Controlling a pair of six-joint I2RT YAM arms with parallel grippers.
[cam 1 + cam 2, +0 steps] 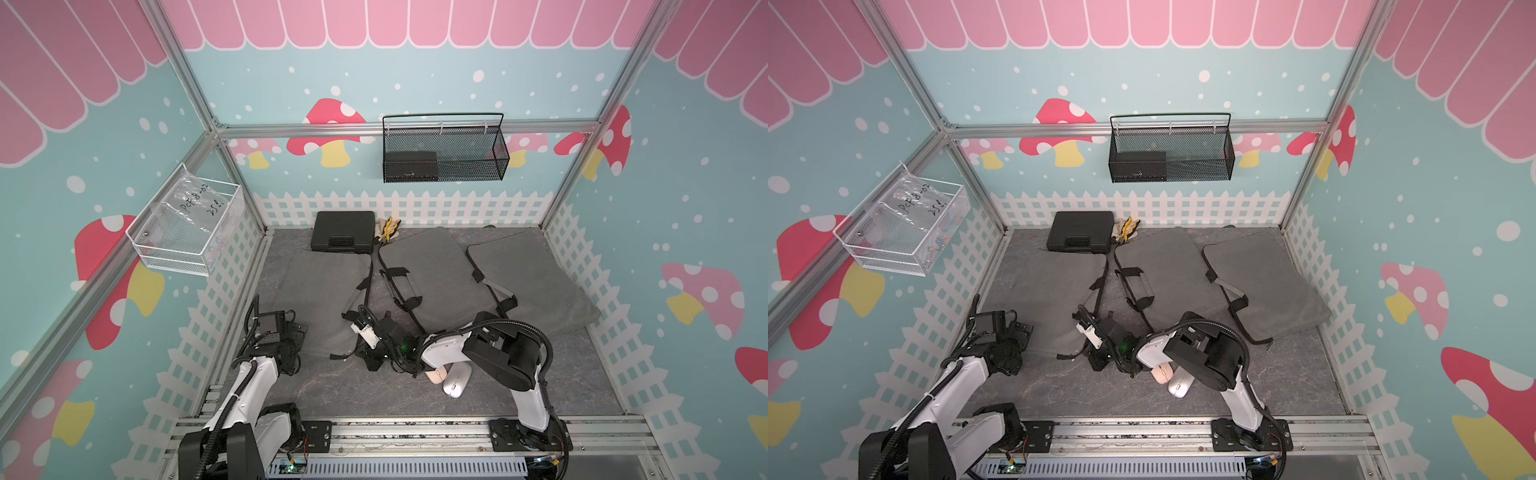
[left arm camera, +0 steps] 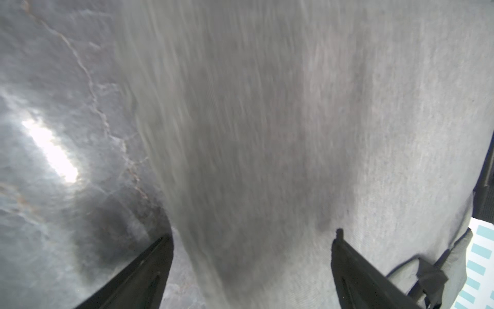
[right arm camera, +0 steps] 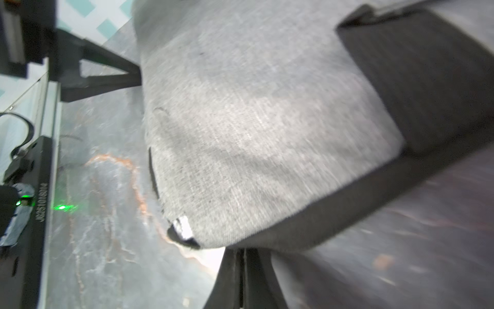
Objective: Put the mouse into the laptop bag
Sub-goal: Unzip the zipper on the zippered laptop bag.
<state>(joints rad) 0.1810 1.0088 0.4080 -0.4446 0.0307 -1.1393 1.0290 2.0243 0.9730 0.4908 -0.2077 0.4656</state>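
**Both mice out on the table, grippers at the bag**

The pink mouse and the silver mouse lie close side by side on the table, partly under the right arm's elbow and outside every bag; the laptop bag nearest the left arm lies flat beside two other grey bags; the left gripper hovers over this bag's near left corner, jaws wide apart, with blurred grey fabric and bare table top below them; the right gripper sits at the bag's near right corner, jaws pressed together right against the black trim; whether they pinch that trim is unclear; a black case lies by the far wall.
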